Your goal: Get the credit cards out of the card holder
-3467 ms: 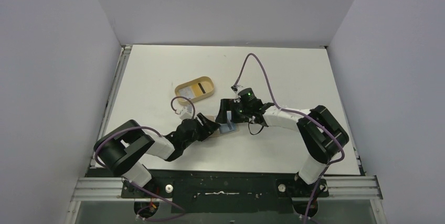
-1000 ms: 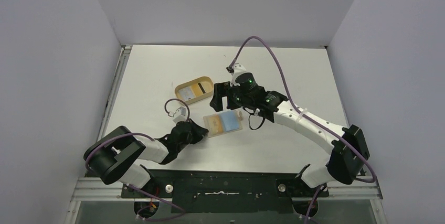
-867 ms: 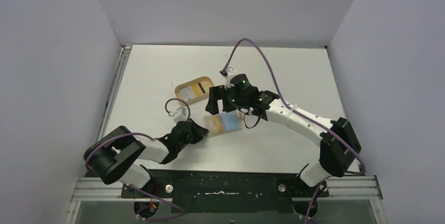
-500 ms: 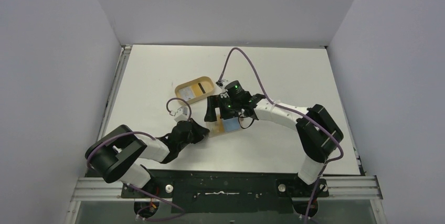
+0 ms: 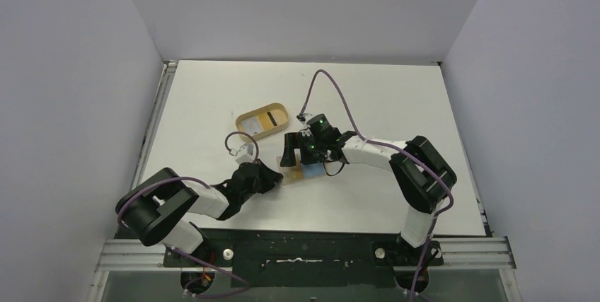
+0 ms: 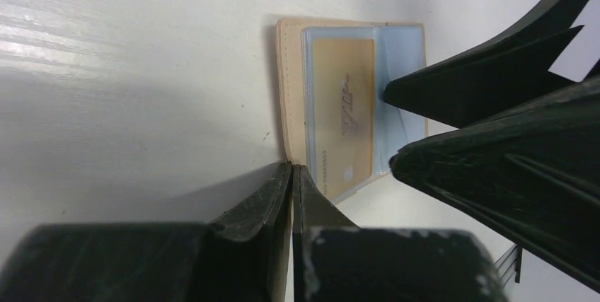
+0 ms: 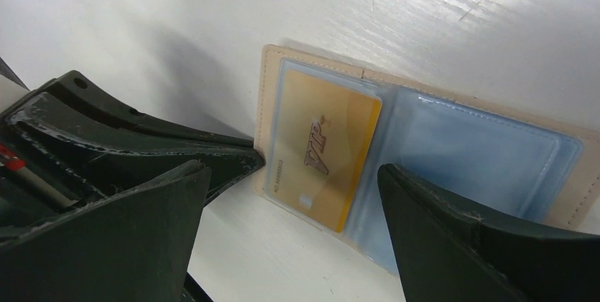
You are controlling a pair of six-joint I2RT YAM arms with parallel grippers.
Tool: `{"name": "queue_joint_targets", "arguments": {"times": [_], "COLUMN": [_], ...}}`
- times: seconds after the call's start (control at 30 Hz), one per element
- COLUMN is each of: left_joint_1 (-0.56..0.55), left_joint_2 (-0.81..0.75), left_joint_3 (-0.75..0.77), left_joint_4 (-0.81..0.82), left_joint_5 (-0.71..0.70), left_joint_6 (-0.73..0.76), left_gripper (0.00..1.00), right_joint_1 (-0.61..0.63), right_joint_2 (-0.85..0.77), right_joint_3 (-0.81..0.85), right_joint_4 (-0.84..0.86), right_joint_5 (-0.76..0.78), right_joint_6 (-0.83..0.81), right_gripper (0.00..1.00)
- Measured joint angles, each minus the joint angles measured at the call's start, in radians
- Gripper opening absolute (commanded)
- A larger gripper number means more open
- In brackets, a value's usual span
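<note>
- The card holder (image 7: pixel 267 97) lies open and flat on the counter, about midway between the left and right edges and nearer the near edge than the far one. The oval tray (image 5: pixel 263 119) sits beyond it, toward the far-left corner.
- One credit card shows under a clear sleeve. The gold card (image 7: pixel 325 148) is in the pocket on the holder's left-edge side. The light blue pocket on the right-edge side is empty.
- My left gripper (image 6: pixel 291 175) has its fingers pressed together with no gap. The tips rest against the holder's left rim, and I can't tell whether any leather is pinched between them.
- My right gripper (image 7: pixel 293 171) is spread wide and holds nothing. It hangs low over the holder with one finger on each side of the gold card's pocket.
- I judge the step in hand to be getting a first grip on the gold card.
- To do it well I'd keep the left tips bearing down on that rim so the holder can't slide.
- I'd find the sleeve's open side before closing, which I can't make out from here.
- I'd close on the card's exposed edge only and draw it out along the pocket, low and slow, because plastic caught in the pinch would drag the whole holder.
</note>
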Motion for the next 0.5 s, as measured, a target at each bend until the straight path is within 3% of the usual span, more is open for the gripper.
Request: {"name": "queue_joint_targets", "arguments": {"times": [0.5], "left_joint_1": [0.000], "left_joint_2": [0.023], "left_joint_3": [0.011], "left_joint_4": [0.019], "left_joint_5": [0.012], "left_joint_6": [0.001], "left_gripper": [0.00], "right_joint_1": [0.003], "right_joint_2": [0.045], "right_joint_3": [-0.027], "right_joint_4": [0.114], "right_joint_5": [0.000], "right_joint_6": [0.037], "right_gripper": [0.93]}}
